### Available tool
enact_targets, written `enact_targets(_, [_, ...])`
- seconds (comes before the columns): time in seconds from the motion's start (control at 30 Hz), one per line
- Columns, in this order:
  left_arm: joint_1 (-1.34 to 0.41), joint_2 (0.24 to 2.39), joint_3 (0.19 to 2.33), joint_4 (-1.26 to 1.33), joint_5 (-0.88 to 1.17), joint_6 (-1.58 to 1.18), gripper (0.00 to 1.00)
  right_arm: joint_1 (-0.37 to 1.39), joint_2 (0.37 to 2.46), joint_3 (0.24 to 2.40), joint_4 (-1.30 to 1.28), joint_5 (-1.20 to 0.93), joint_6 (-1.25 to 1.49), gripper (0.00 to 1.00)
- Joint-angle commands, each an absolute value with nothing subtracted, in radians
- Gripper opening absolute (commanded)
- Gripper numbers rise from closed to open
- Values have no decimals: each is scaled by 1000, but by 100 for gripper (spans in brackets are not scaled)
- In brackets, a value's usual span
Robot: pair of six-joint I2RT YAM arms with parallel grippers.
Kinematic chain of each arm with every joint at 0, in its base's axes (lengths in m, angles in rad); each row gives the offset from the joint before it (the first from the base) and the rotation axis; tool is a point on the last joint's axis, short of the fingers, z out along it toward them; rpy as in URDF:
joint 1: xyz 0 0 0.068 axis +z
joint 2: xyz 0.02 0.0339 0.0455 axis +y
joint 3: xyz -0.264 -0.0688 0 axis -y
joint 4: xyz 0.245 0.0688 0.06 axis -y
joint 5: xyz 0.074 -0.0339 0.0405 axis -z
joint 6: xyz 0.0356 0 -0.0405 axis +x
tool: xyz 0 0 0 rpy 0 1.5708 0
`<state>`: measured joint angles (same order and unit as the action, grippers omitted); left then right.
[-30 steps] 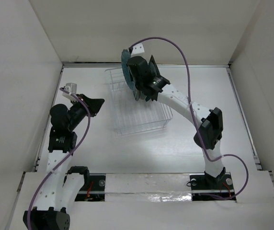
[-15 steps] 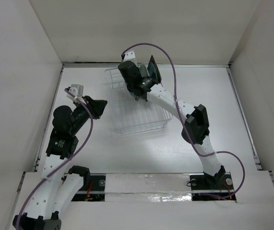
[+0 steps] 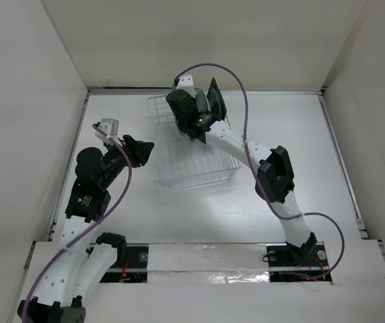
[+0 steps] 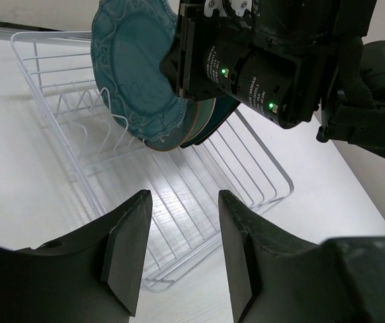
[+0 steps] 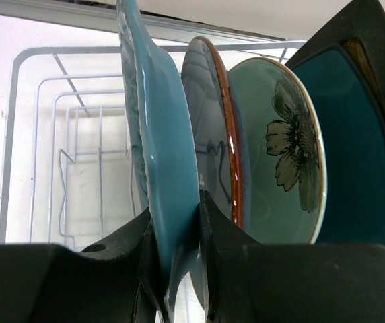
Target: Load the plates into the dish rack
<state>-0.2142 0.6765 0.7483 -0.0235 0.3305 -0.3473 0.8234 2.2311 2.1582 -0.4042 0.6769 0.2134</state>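
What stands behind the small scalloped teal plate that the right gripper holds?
Three plates in a row: the round grey-teal plate, the pale green floral plate, then a square dark teal plate. Each covers part of the next; anything behind the square one is hidden.

Rightmost plate partly off-frame

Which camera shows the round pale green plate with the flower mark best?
The right wrist view: the round pale green floral plate faces the camera, flower visible. The left wrist view shows at most an edge behind other plates; in the top view it cannot be told apart.
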Motion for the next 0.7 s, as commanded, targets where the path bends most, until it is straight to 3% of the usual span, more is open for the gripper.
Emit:
enact_targets(0.0, [-216,667,782,6,319,-334,41,833,2212,2131,-285,621,275,0])
enact_targets(0.33, [-216,673,776,6,302,-339,48,833,2217,2102,-262,588,307,6])
enact_targets(0.67, [-216,675,778,9,278,-337,49,851,2178,2013,-180,597,304,31])
